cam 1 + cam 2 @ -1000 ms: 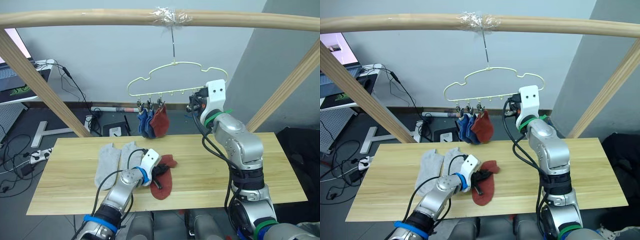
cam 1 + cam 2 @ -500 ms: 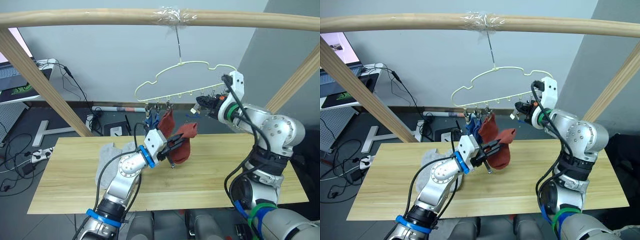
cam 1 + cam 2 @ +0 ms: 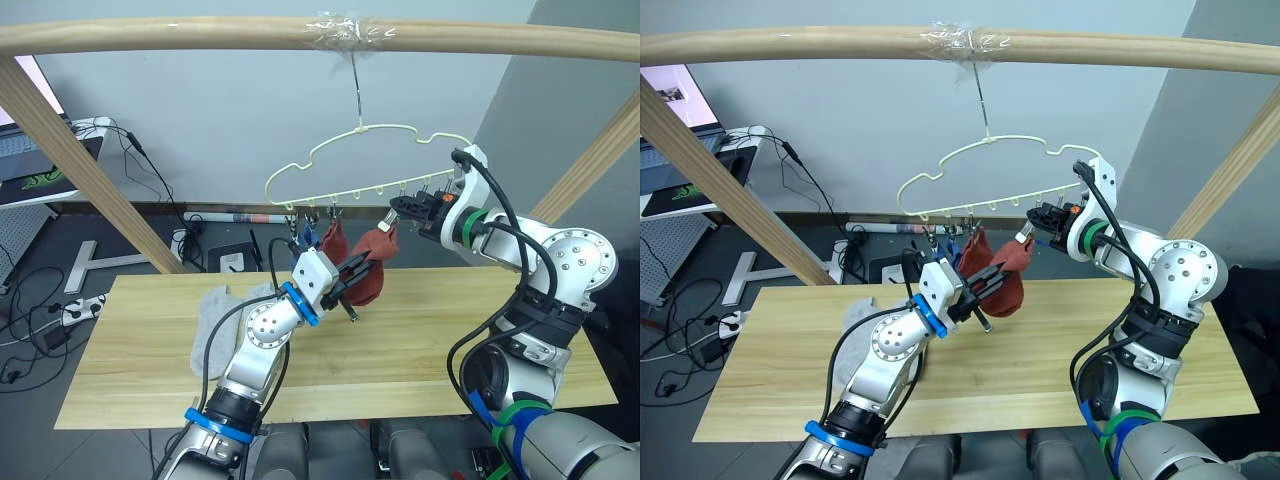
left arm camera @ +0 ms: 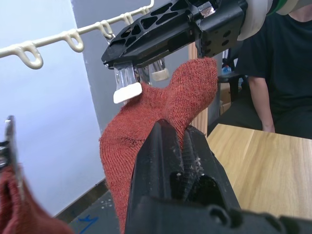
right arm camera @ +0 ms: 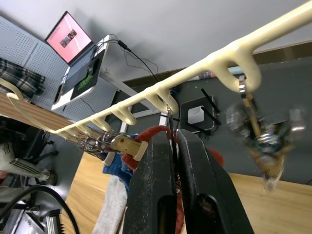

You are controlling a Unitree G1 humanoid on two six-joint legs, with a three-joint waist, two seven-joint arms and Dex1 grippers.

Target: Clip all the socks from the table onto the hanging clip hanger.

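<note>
My left gripper (image 3: 352, 282) is shut on a rust red sock (image 3: 373, 268) and holds it up under the pale clip hanger (image 3: 360, 130). The sock's top edge (image 4: 195, 78) sits at a metal clip (image 4: 127, 91). My right gripper (image 3: 393, 210) is shut on that clip, pinching it (image 5: 171, 134). Two blue socks (image 3: 307, 240) and another red sock (image 3: 331, 240) hang from clips at the hanger's left end. Light grey socks (image 3: 210, 315) lie on the table (image 3: 450, 340), partly hidden behind my left arm.
The hanger hangs by its hook from a round wooden pole (image 3: 200, 35), with slanted frame poles at both sides. A laptop (image 3: 25, 170) stands on a stand at the far left. A seated person (image 4: 287, 63) is beyond the table.
My left gripper has lifted the red sock off the table up to the hanger. The right gripper and the hanger have shifted right, and the gripper now meets the sock's edge at a clip.
</note>
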